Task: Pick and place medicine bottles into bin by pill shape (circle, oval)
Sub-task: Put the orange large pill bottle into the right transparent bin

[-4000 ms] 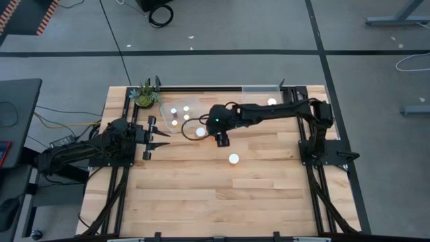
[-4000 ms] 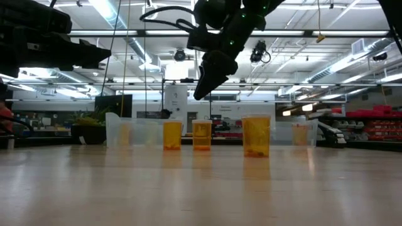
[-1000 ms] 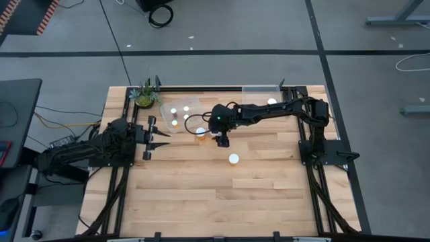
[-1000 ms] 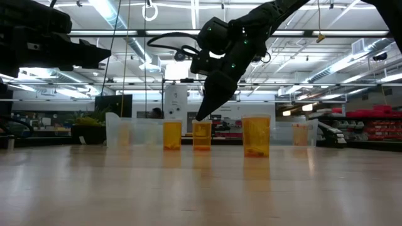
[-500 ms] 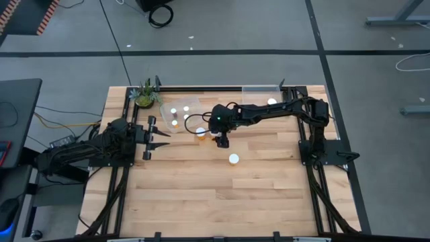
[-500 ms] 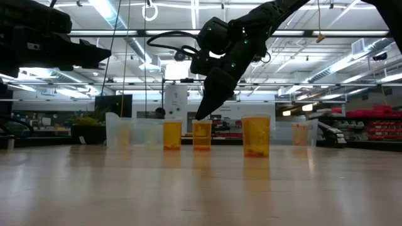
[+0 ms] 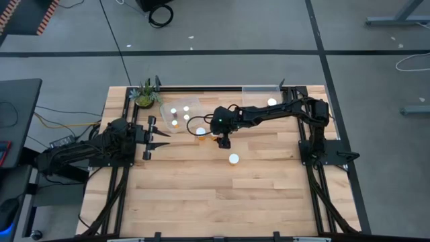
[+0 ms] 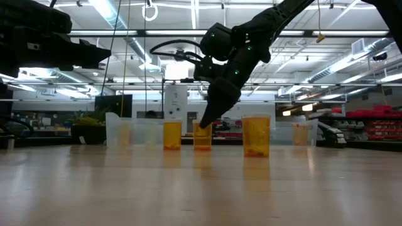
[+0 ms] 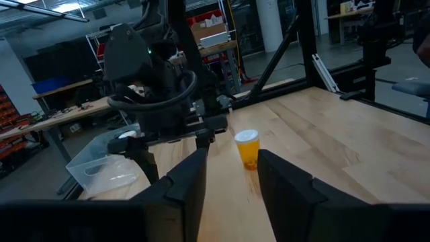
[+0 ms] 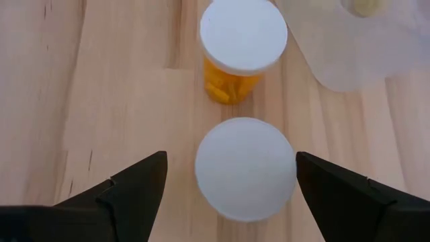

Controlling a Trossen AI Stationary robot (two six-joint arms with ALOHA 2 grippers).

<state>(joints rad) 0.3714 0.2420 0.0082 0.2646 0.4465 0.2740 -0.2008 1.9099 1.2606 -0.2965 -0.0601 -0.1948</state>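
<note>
Right tool (image 10: pixel 228 176) open over wooden table (image 7: pixel 201 195) — warehouse room beyond.

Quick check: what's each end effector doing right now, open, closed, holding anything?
Left end effector: open, empty, waiting at the table's left side.
Right end effector: open, holding nothing, fingers either side of a white-capped medicine bottle.

Pills inside the orange bottle (image 10: pixel 229 86) — too blurred (shape unclear) to tell.
</note>
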